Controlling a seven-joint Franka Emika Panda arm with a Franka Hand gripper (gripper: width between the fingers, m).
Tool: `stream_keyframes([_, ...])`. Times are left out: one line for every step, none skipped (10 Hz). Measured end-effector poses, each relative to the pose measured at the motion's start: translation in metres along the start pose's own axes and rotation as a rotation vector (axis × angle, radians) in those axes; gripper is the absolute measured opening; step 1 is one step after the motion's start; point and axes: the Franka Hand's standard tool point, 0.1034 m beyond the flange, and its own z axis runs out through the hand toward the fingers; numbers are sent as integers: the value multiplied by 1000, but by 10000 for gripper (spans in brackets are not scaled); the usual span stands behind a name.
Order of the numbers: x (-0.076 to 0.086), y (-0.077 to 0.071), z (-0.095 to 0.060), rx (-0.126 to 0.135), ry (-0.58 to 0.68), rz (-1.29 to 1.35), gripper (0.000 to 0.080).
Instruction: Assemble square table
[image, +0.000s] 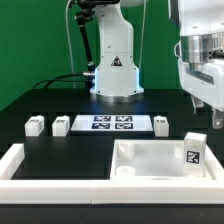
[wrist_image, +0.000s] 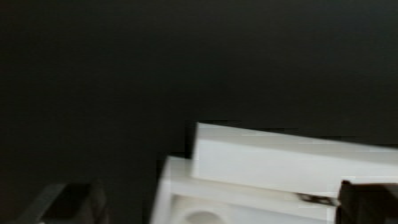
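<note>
The white square tabletop (image: 150, 158) lies rim up at the front on the exterior view's right. One white leg (image: 193, 151) with a tag stands upright in its right part. Three more legs lie on the black table: two on the left (image: 35, 125) (image: 60, 124) and one right of the marker board (image: 162, 123). My gripper (image: 207, 108) hangs above the tabletop's right side, over the standing leg, open and empty. In the wrist view the gripper (wrist_image: 214, 205) has its fingers (wrist_image: 63, 205) wide apart, with the tabletop's rim (wrist_image: 294, 155) and a corner socket (wrist_image: 205, 214) below.
The marker board (image: 110, 123) lies in front of the robot base (image: 115, 70). A long low white wall (image: 40, 168) runs along the front and left of the workspace.
</note>
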Motion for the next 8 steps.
stream_keyframes([1,0,0,1,2,-70,649])
stream_keyframes([1,0,0,0,2,-152,649])
stream_keyframes([2,0,0,0,2,-234,649])
stream_keyframes([2,0,1,0,2,-306,649])
stream_keyframes([4,6,4,4,12,-403,649])
stream_keyframes([9,23,8,4,27,-537,649])
stream_keyframes([14,40,8,4,36,-672,649])
stream_keyframes([22,58,9,5,39,-831,649])
